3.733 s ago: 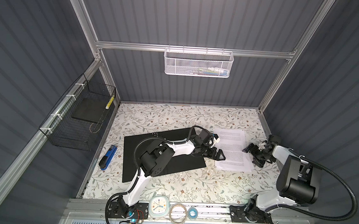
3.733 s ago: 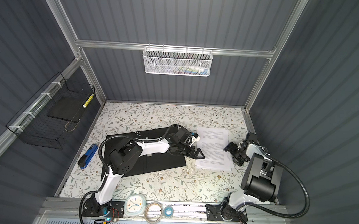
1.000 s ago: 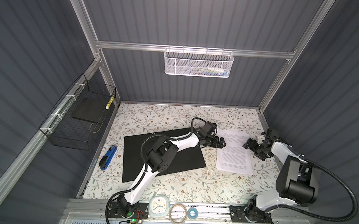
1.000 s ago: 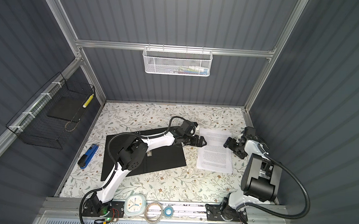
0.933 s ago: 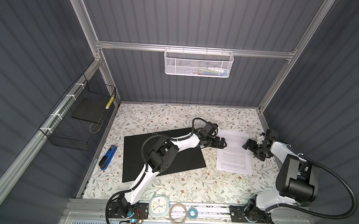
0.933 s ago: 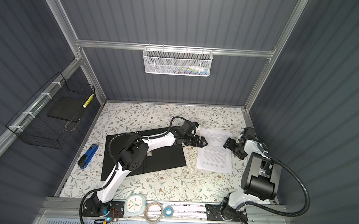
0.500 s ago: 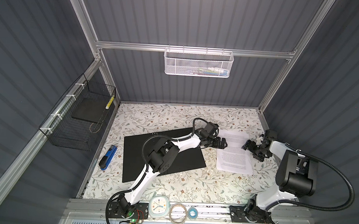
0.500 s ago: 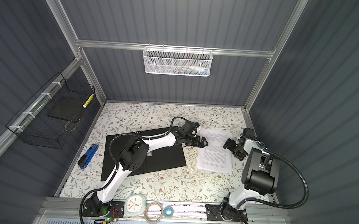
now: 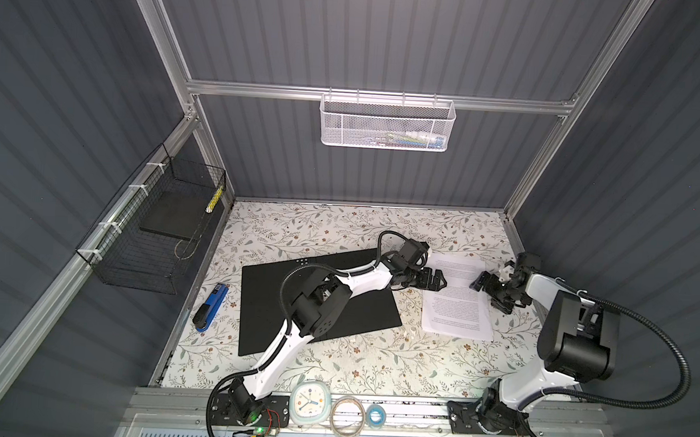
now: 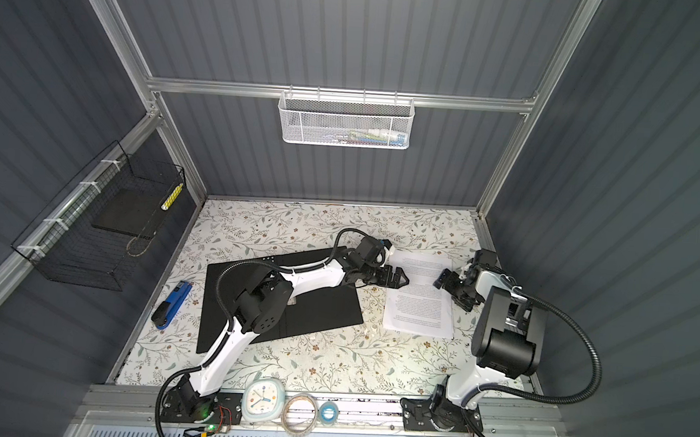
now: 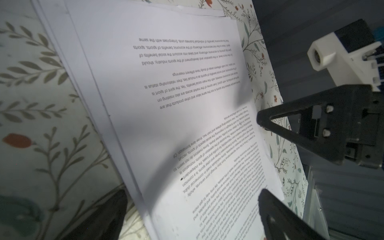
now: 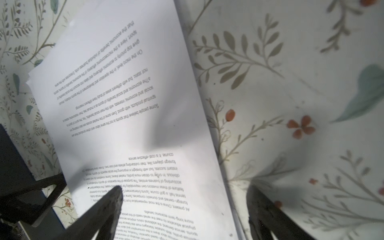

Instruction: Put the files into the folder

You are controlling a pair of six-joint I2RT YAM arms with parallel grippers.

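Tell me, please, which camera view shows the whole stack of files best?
Best in both top views: the files appear almost entire, lying on the table beside the folder. Both wrist views show only part of the top sheet up close, with its printed text and offset sheet edges.

Files [image 9: 457,309] right of folder [image 9: 260,301] — stapler [image 9: 211,307] at far left

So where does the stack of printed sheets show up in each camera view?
Top view: the files lie flat right of centre, right of the folder.
Top view: the files, same spot.
Left wrist: the files in close-up fill most of the frame.
Right wrist: the files in close-up, one edge running between the right gripper's fingers.
Shared landmark: the floral table cover bordering the sheets.
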